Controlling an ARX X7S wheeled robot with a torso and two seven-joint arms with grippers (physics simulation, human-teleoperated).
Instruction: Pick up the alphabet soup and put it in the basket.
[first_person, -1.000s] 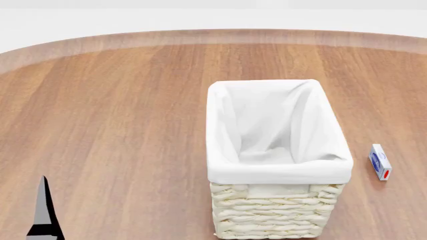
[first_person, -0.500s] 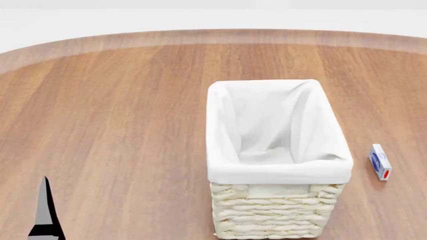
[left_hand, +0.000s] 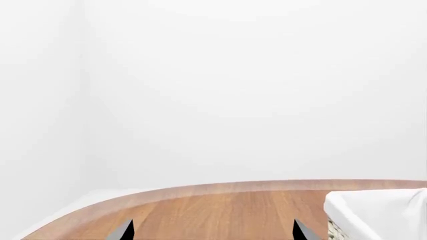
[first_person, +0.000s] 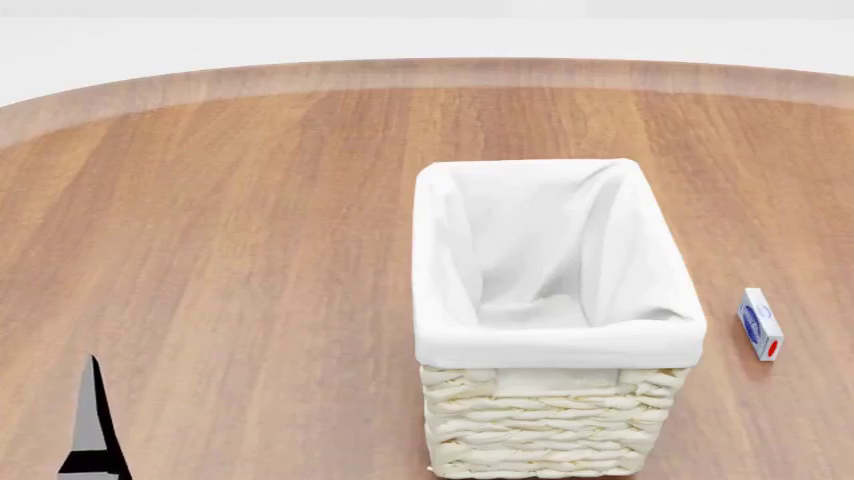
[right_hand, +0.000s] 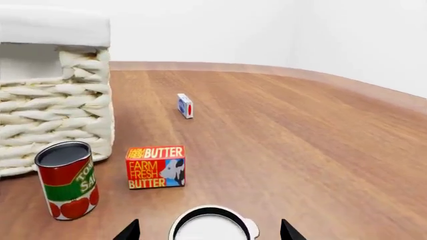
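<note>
I judged nothing was done yet: the basket sat empty. My right gripper, jaws spread, straddled the soup. Left gripper, released, at seven o'clock.

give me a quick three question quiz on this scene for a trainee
1. True or false: the basket already holds a can.
2. In the right wrist view, which item stands closest to the wicker wall?
A. the butter box
B. the tomato sauce can
C. the small blue and white box
3. What does the round pale lid between the tips of the right pincer probably belong to?

Key
1. False; only the white cloth lining shows inside.
2. B.
3. Probably the alphabet soup, though only its top shows, so the label cannot be checked.
</note>
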